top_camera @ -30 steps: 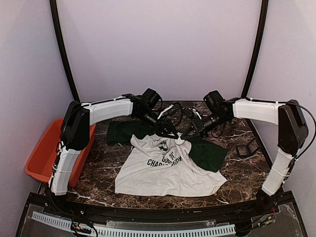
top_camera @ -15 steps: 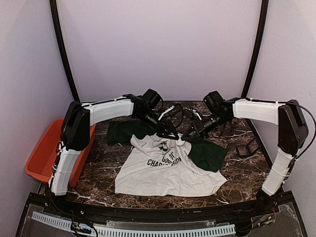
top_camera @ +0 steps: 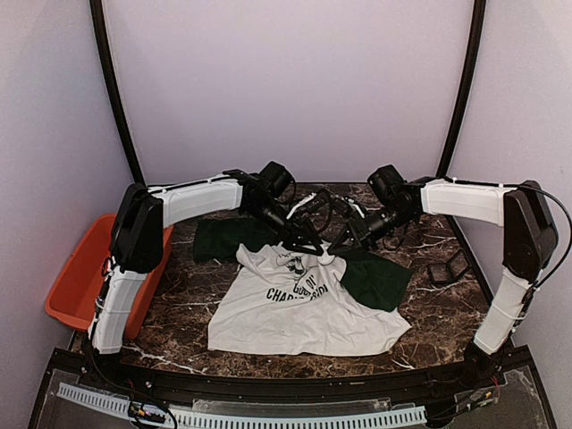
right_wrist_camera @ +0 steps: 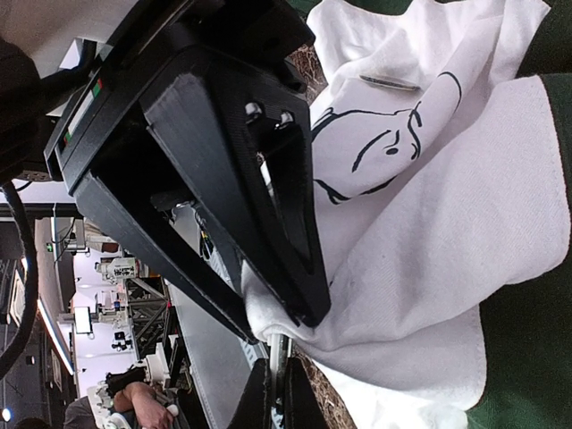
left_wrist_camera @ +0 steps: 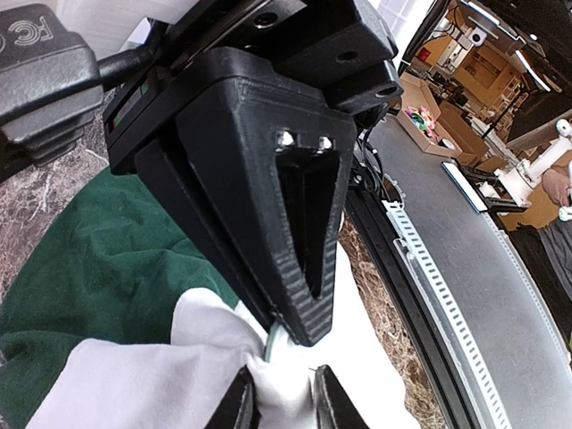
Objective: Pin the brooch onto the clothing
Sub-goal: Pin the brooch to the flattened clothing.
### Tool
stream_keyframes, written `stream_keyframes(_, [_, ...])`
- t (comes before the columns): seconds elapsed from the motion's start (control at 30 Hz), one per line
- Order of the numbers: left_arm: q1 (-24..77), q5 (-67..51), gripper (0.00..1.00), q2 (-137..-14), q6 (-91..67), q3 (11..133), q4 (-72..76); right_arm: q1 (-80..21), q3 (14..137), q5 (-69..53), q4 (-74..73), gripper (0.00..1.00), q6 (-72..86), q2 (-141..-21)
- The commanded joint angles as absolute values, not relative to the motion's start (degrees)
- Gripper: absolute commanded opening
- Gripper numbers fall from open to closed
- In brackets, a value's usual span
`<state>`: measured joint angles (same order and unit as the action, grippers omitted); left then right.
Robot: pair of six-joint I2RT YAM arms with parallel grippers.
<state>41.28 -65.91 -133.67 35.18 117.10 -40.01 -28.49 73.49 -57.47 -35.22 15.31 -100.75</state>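
Clothing (top_camera: 304,308) edge lifted at left claw, right claw just beside.

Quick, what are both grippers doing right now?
Left gripper: slightly apart at the shirt, gripping a fold.
Right gripper: shut, contents unclear.

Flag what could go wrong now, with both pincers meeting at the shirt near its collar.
1. The left pincer holds a bunched fold of the T-shirt; pinning there could catch several layers.
2. The right pincer sits tip to tip with it over the same fold, so any sideways correction could knock them together or tug the fabric loose.
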Motion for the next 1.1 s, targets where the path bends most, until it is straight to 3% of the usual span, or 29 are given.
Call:
stream_keyframes(0.0, [42.71,-66.27,0.21,-134.42,35.64,118.26,-42.12,-28.60,75.32,-57.87,-32.92,0.00,15.03,-100.66])
stream_keyframes(1.07, [44.20,-63.05,0.22,-134.80,37.04,120.15,-44.51,-28.92,76.38,-55.36,-34.28,0.00,15.26,-101.99])
